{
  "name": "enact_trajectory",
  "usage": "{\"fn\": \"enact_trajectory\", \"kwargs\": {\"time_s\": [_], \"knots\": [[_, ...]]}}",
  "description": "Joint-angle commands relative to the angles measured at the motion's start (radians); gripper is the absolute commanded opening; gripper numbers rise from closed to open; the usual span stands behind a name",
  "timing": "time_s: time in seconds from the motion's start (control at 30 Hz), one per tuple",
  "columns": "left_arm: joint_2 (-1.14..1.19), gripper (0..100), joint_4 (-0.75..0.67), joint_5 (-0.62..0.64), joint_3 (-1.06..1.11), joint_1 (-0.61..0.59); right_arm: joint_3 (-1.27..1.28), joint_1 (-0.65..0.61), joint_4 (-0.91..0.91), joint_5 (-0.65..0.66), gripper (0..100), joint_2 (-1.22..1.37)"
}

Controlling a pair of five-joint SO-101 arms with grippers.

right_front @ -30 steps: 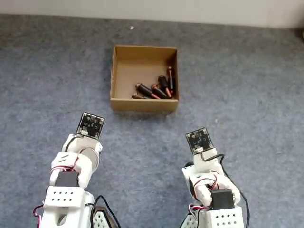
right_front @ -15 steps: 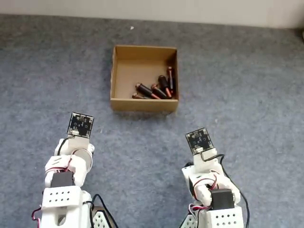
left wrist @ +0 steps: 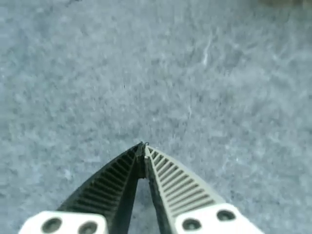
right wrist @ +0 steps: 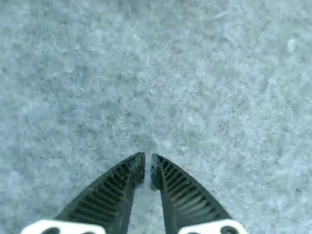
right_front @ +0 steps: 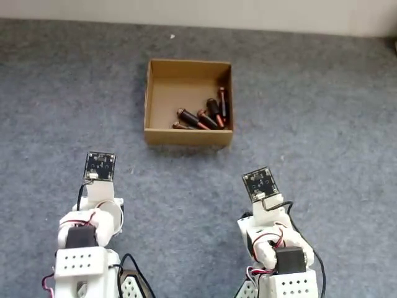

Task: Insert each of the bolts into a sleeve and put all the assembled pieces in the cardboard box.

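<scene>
Cardboard box (right_front: 186, 136) sits on the grey carpet (right_front: 322, 112) in the high view, with the assembled pieces (right_front: 208, 117) heaped toward its right wall. Left wrist view: the left gripper (left wrist: 142, 146) hangs over carpet, tips pressed together. Right wrist view: the right gripper (right wrist: 147, 161) is drawn narrow, tips almost touching.
</scene>
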Motion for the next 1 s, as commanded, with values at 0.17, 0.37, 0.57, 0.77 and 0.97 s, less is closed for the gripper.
{"fn": "enact_trajectory", "kwargs": {"time_s": [0.17,0.37,0.57,0.77,0.97], "knots": [[-0.389,1,0.258,0.012,0.031,-0.024,0.124,0.016,0.007,0.000,1.5,-0.002],[-0.337,1,0.290,0.012,0.033,-0.021,0.124,0.016,0.007,0.000,1.5,-0.002],[-0.337,1,0.365,0.009,0.033,-0.025,0.124,0.016,0.007,0.000,1.5,-0.002],[-0.338,1,0.365,0.009,0.033,-0.025,0.124,0.016,0.007,0.000,1.5,-0.002],[-0.338,1,0.365,0.009,0.033,-0.025,0.124,0.016,0.007,0.000,1.5,-0.002]]}}
